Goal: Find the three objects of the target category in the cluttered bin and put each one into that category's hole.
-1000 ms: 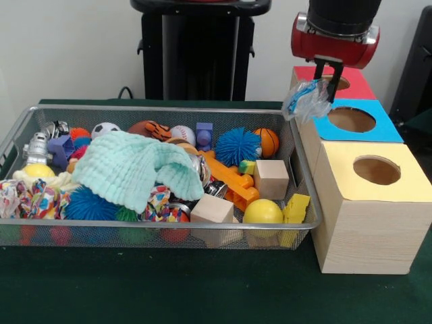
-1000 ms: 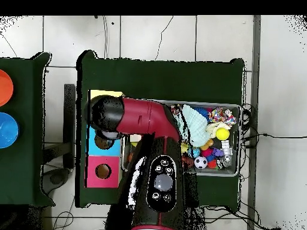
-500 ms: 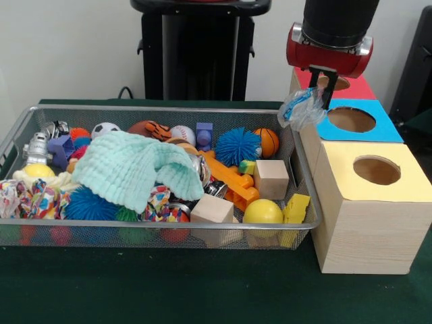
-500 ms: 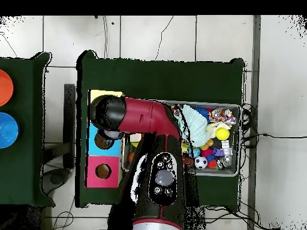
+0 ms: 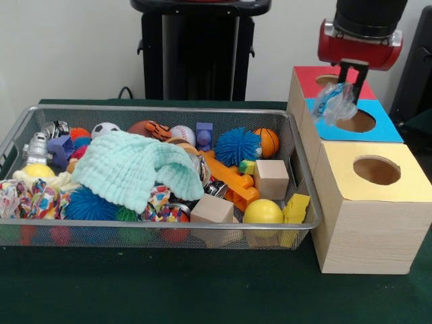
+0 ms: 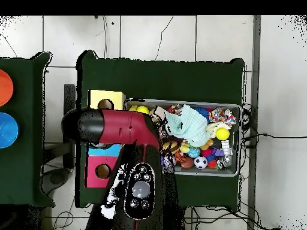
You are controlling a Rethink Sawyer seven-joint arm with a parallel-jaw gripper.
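Observation:
My gripper (image 5: pixel 352 79) hangs at the upper right, shut on a crumpled clear-and-blue plastic wrapper (image 5: pixel 334 102). The wrapper dangles just above the left rim of the round hole (image 5: pixel 358 121) in the blue-topped box (image 5: pixel 390 129). Behind that box stands the red-topped box (image 5: pixel 305 74), and in front of it the yellow-topped box (image 5: pixel 341 156). In the overhead view the red arm (image 6: pixel 120 127) lies over the blue box and hides the gripper and the wrapper. The wire bin (image 5: pixel 162 108) holds balls, blocks and a mint cloth (image 5: pixel 128 169).
Inside the bin lie a blue spiky ball (image 5: pixel 237 146), an orange basketball (image 5: pixel 267 142), wooden cubes (image 5: pixel 271 178), a yellow ball (image 5: pixel 262 212) and an orange plastic piece (image 5: pixel 229 177). In the overhead view the yellow box (image 6: pixel 114 96) and red box (image 6: pixel 93 175) flank the arm.
The gripper has carried the wrapper to the right, from beside the bin's right wall to over the blue box's hole. The bin's contents have not moved.

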